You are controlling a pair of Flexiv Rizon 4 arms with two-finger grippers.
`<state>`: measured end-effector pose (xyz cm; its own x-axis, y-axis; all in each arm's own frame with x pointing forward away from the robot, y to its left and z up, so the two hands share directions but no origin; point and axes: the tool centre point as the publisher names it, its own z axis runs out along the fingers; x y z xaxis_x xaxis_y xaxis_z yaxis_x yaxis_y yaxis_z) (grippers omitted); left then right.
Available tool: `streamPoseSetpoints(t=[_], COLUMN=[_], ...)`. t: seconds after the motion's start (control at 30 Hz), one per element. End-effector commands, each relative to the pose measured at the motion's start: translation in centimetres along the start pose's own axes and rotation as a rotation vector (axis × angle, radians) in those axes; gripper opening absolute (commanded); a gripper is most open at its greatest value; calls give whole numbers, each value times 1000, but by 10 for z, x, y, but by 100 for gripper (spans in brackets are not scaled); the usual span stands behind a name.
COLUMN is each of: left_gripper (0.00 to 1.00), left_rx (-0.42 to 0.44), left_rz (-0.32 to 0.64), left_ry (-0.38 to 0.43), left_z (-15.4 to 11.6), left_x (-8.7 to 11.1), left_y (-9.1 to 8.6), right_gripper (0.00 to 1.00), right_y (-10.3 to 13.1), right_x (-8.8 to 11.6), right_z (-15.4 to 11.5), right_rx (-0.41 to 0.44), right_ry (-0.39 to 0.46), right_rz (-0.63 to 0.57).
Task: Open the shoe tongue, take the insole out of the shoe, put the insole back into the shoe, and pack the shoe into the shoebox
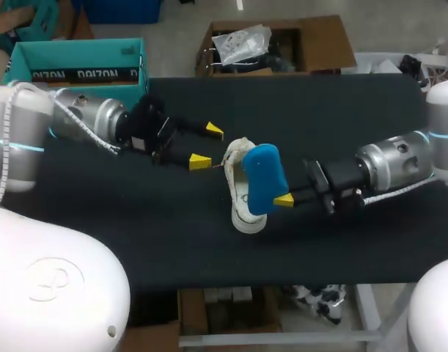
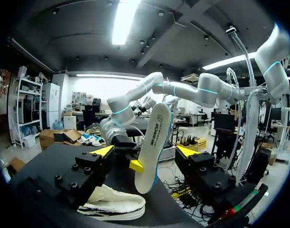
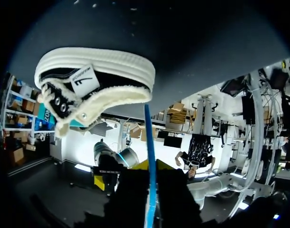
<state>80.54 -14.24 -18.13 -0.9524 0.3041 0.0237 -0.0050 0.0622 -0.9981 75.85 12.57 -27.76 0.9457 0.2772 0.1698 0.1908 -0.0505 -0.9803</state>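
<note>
A white-soled shoe lies on the black table near the middle; the right wrist view shows its black upper and fleecy collar. Just above it my right gripper is shut on the insole, which is blue on top and white underneath and stands on edge between the fingers. My left gripper hovers open just left of the shoe, and its yellow tips are to the left of the insole, not touching it. The teal shoebox sits open at the back left.
The black table top runs out wide around the shoe, with its front edge a short way in front of the sole. My left arm's body lies between the shoebox and the shoe.
</note>
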Motion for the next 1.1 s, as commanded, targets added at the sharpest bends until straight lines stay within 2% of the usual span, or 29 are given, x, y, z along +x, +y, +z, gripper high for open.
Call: streamPoseSetpoints(t=[0.03,0.17,0.2,0.23,0.67,0.8,0.87,1.03,1.1], left_gripper=[100,100,100,100,100,100,100,100,100], left_rx=[-149,-215,-225,-238,-238,-203,-212,-284,-299], left_rz=[0,-21,-25,-27,-27,113,156,206,215], left_ry=[156,230,226,176,176,373,464,687,736], left_z=[-22,-30,-32,-33,-33,-27,-26,-18,-16], left_x=[-4,-2,-3,-7,-7,-24,-28,-29,-28], left_y=[-4,1,2,4,4,4,4,10,14], right_gripper=[0,0,0,0,0,0,0,0,0], right_y=[-3,-10,-11,-11,-12,-21,-24,-32,-36], right_x=[-5,-13,-15,-17,-21,-30,-36,-54,-59], right_z=[-2,0,1,2,3,9,14,25,28], right_rx=[21,24,37,70,86,80,86,83,68], right_ry=[-37,-83,-107,-120,-127,-121,-123,-107,-106], right_rz=[-40,-69,-76,-69,-43,-69,-74,-80,-78])
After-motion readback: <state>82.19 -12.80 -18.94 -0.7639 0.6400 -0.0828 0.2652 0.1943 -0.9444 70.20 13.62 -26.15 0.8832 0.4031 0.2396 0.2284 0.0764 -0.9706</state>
